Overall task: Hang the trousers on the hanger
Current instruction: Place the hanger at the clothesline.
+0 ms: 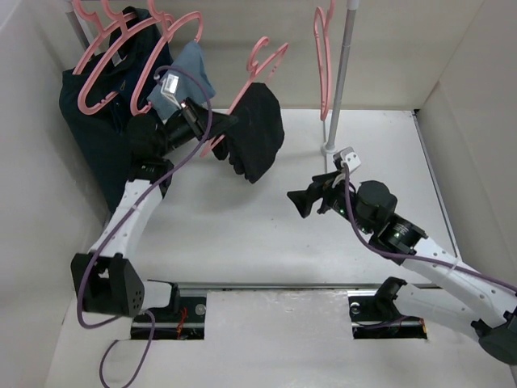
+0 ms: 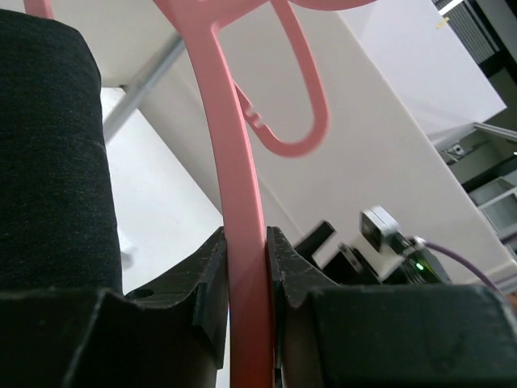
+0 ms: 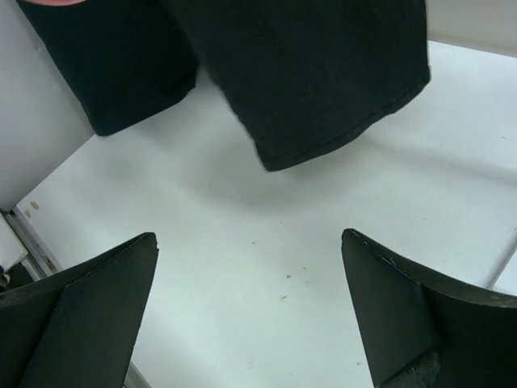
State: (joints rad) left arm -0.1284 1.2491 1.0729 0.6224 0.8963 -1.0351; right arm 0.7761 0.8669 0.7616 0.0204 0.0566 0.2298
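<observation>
Above white table (image 1: 242, 234), pinches hanger (image 2: 241, 162) in left gripper (image 2: 245, 250) at eleven o'clock so trousers (image 1: 260, 129) drape clear; spreads right gripper (image 3: 249, 242) empty, five o'clock of trousers.

Robot lab test cell, not home — my left arm (image 1: 129, 212) and right arm (image 1: 432, 252) bolted on rail (image 1: 275, 285) at table (image 1: 242, 230) edge, near side of metal pole (image 1: 342, 73); bare white walls (image 1: 477, 105) box pole in.
</observation>
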